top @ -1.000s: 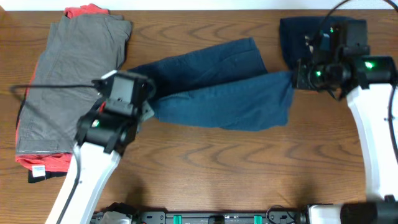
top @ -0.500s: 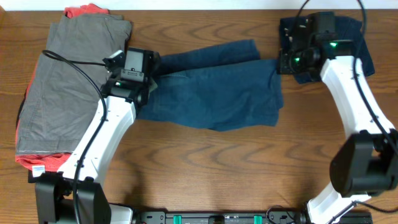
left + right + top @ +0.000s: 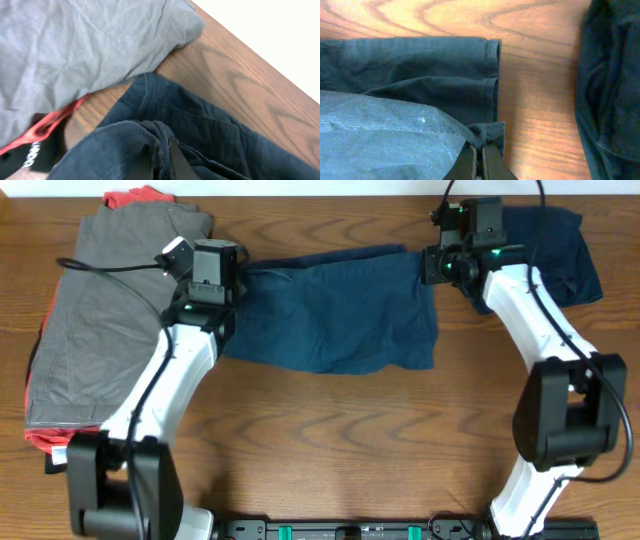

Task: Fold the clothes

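Past the far edge of the brown wooden table (image 3: 330, 440), all looked white. The dark blue shorts (image 3: 340, 320) stretched across the far middle, long side running left to right, between a grey pile (image 3: 110, 310) and a navy heap (image 3: 560, 250). The left gripper (image 3: 160, 159) was clamped on their left end, the right gripper (image 3: 479, 159) on their right end.

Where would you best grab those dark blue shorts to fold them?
Pinch the two opposite end corners from above, as the left pincer and right pincer do now: the shorts are held wide, so one middle grip would likely bunch them.
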